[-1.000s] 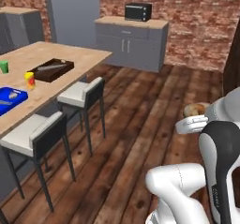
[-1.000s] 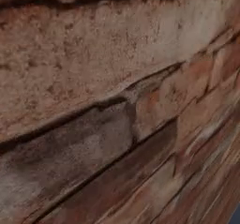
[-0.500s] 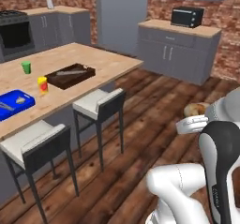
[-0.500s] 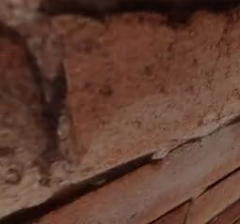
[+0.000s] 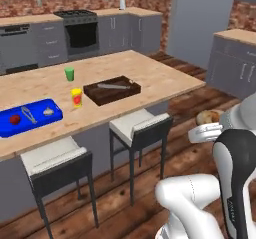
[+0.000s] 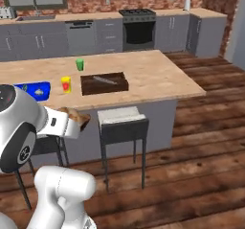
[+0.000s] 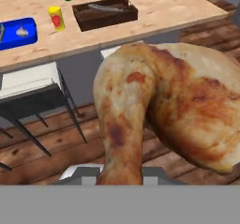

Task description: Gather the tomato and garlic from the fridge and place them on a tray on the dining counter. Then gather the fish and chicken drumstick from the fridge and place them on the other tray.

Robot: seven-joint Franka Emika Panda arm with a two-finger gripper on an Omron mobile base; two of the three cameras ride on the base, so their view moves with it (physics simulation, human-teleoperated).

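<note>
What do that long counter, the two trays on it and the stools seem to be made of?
The dining counter looks like pale matte wood, with faint grain. The blue tray looks like glossy plastic, given its flat saturated colour. The dark tray looks like dark stained wood, though it could be plastic. The stools seem to have dark metal frames and off-white padded seats.

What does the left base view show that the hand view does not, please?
Left base view alone: the tomato in the blue tray, the stove and cabinets behind the counter.
Hand view alone: the drumstick up close, browned skin plain.
Both: the blue tray with the garlic, the brown tray holding the fish, the yellow bottle, the green cup and two stools.
</note>
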